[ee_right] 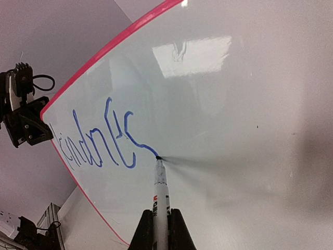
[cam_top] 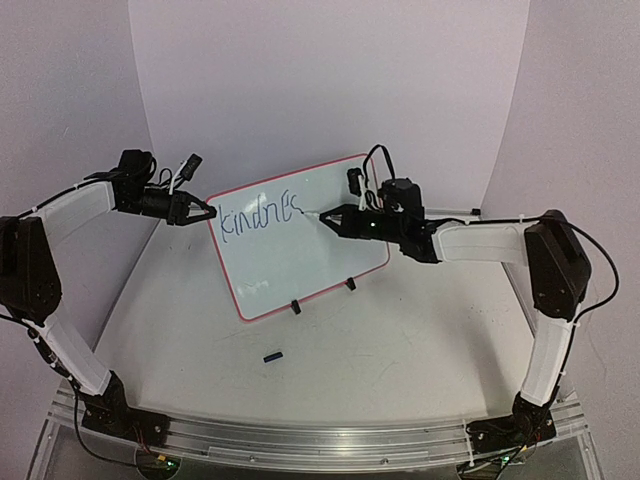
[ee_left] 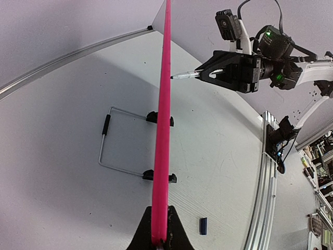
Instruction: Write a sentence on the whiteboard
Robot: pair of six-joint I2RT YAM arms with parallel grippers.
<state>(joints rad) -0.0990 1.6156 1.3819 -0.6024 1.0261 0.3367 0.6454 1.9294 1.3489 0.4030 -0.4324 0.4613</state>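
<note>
The left gripper (cam_top: 200, 211) pinches the whiteboard (cam_top: 300, 265) by its left rim. The right gripper (cam_top: 335, 217) clamps a marker pen (ee_right: 161, 190), its tip on the whiteboard at the end of the unfinished sentence (cam_top: 260, 215). Pressing too hard could shove the whiteboard back and skew the stroke.

A lab: white backdrop (cam_top: 330, 80) and aluminium mounting rail (cam_top: 320, 436).

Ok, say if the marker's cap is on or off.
Off. The marker has its bare tip on the board; a small dark piece, maybe its cap, lies on the table.
</note>
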